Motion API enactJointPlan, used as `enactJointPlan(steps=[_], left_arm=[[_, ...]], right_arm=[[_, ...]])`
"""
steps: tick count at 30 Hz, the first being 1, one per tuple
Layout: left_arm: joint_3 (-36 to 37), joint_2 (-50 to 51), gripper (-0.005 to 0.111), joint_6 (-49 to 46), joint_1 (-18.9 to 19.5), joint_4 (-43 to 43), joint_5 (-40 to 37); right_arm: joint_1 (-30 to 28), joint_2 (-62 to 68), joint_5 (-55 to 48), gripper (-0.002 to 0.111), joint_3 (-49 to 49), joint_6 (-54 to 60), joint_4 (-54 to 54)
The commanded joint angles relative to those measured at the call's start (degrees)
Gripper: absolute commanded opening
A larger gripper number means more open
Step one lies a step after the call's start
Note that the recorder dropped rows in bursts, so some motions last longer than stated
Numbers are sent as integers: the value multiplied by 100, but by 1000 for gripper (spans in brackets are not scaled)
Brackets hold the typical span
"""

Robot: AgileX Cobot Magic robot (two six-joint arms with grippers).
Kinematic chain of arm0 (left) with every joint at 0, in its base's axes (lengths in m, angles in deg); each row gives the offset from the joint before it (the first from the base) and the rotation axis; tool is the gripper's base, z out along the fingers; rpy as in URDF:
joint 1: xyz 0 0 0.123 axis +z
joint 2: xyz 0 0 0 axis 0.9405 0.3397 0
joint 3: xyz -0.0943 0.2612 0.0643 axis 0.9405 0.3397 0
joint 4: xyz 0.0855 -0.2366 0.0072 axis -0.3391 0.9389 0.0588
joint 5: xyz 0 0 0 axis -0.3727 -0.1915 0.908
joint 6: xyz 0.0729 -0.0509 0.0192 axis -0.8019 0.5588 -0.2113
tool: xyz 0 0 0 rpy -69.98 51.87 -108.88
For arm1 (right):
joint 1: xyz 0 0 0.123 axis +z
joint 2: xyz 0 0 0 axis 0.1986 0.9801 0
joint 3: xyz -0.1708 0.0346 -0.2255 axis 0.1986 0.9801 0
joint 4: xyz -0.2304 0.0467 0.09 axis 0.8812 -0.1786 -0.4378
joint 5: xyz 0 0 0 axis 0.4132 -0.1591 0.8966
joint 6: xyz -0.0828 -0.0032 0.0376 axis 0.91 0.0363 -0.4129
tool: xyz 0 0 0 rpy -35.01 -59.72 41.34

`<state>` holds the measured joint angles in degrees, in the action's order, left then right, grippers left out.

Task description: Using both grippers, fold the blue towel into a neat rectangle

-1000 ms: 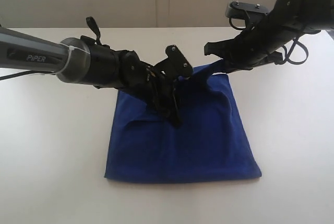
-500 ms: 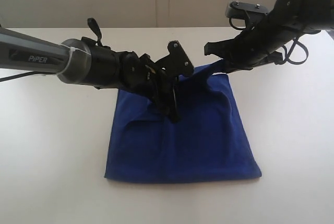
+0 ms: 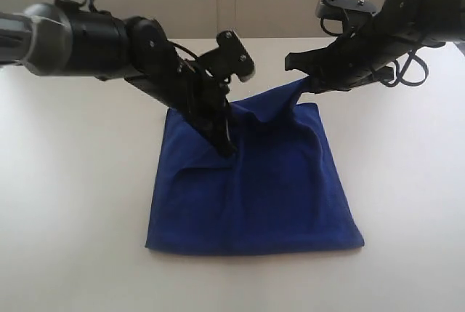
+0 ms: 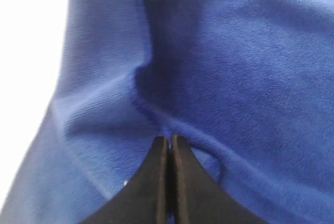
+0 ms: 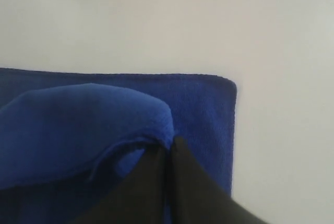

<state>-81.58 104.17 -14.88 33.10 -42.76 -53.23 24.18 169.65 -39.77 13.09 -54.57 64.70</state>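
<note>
Towel (image 3: 254, 196) lies on table (image 3: 73, 217), roughly rectangular, far edge raised. Left gripper (image 3: 227, 146) and right gripper (image 3: 299, 79) are each clamped on that edge. Judgement: next fold pending, creases remain.

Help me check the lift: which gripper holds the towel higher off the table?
The right gripper: its corner of the blue towel is raised in a peak; the left gripper pinches lower down.

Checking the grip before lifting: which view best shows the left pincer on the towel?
Left wrist view: the left pincer sits close up, jaws shut on a towel ridge. The exterior view shows it side-on, tips dark against the cloth. The right wrist view misses it.
</note>
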Motion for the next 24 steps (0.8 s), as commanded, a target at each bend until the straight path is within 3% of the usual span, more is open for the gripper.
enactJointPlan(steps=[1, 9, 24], left_arm=[[-30, -478, 0, 196, 373, -5, -316], [-30, -1056, 0, 738, 837, 16, -778], [-30, -2758, 0, 2350, 837, 116, -2808]], right_arm=[[-25, -3, 114, 0, -4, 212, 61], [-25, -309, -3, 0, -4, 511, 1094], [359, -2765, -2649, 0, -4, 1259, 1409]])
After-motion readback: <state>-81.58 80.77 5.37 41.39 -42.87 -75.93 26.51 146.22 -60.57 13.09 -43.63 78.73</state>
